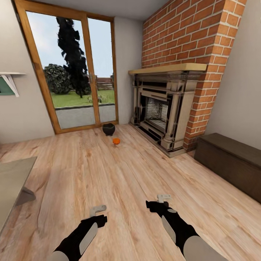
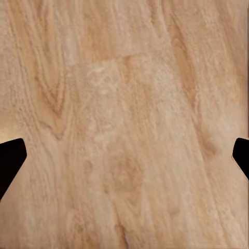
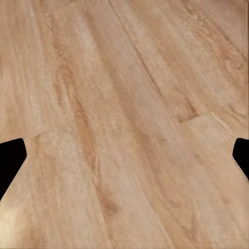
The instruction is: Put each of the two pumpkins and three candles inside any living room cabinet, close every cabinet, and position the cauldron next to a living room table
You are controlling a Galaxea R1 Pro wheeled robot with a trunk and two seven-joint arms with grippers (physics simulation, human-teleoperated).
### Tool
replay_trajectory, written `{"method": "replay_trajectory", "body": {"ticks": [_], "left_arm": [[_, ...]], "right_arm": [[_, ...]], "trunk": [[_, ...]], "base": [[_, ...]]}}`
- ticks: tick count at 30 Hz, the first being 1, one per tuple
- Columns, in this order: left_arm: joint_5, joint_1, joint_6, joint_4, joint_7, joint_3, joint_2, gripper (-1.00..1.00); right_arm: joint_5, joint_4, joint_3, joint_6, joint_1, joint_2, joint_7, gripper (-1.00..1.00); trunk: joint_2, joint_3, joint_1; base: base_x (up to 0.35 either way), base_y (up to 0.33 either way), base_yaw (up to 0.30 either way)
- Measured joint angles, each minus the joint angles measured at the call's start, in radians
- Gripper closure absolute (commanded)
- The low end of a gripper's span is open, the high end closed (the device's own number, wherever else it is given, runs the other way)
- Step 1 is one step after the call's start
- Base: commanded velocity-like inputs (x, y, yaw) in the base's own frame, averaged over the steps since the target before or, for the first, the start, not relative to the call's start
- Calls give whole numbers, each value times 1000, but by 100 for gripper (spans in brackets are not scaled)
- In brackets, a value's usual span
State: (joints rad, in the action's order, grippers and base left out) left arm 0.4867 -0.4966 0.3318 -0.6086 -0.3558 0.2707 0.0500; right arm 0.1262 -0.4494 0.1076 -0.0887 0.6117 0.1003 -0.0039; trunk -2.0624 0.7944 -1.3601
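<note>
cauldron (image 1: pixel 108 129) on floor (image 1: pixel 119 174) by door, pumpkin (image 1: pixel 116 141) just beside | left gripper (image 2: pixel 124 155) spread wide, empty | right gripper (image 3: pixel 124 155) spread wide, empty

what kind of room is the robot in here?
Most likely a living room: a brick fireplace with a wooden mantel, a glazed patio door onto a garden, and a wood plank floor. A low dark cabinet stands along the right wall.
</note>
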Motion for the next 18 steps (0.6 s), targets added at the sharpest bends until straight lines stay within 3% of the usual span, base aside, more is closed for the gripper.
{"method": "replay_trajectory", "body": {"ticks": [18], "left_arm": [[0, 0, 0, 0, 0, 0, 0, -100]], "right_arm": [[0, 0, 0, 0, 0, 0, 0, -100]], "trunk": [[0, 0, 0]], "base": [[321, 126, -194]]}}
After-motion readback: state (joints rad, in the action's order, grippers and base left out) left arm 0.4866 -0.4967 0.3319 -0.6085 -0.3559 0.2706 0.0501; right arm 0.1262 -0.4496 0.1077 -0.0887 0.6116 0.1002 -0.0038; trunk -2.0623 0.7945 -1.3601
